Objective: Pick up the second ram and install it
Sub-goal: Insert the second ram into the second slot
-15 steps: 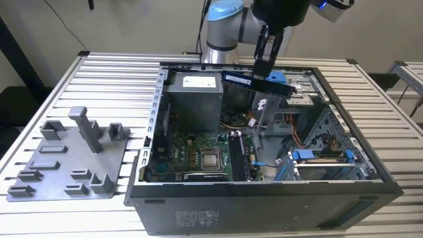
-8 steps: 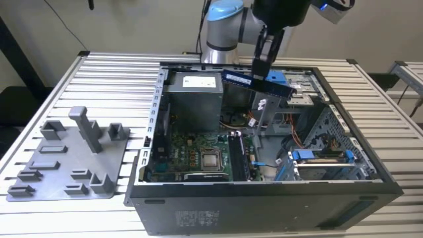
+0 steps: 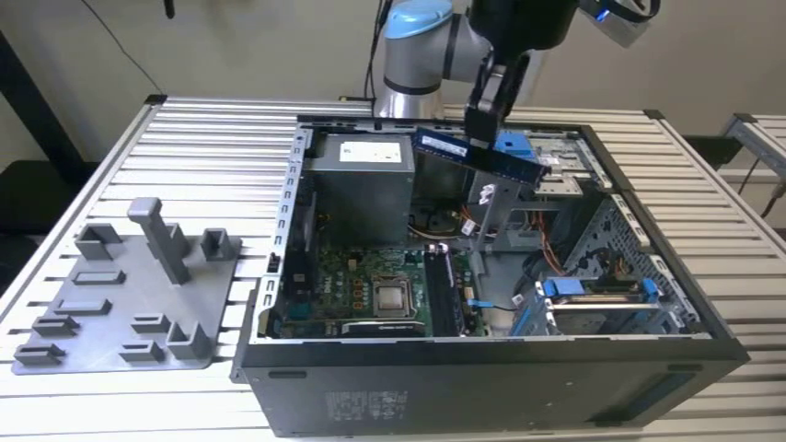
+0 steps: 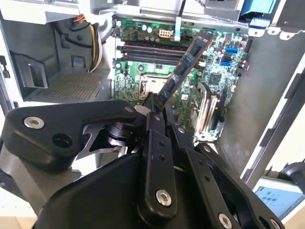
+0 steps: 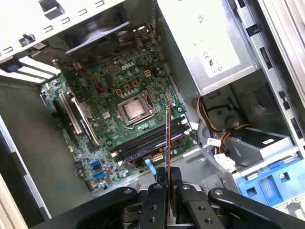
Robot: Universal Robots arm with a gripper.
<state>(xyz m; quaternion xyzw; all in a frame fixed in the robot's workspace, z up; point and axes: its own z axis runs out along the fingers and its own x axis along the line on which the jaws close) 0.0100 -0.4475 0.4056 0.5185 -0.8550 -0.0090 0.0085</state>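
Arm [image 3: 424,46] reaches down over the open black metal computer case [image 3: 491,359]. Black claw [image 3: 483,124] is clamped on the long, dark blue-green memory stick [image 3: 485,157], held tilted above the case's green motherboard [image 3: 368,276].

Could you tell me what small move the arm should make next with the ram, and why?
Probably turn the wrist until the ram lies along the slots, before lowering. The end effector grips it high above the board, and in the exterior view it seems to run across the slots' line.
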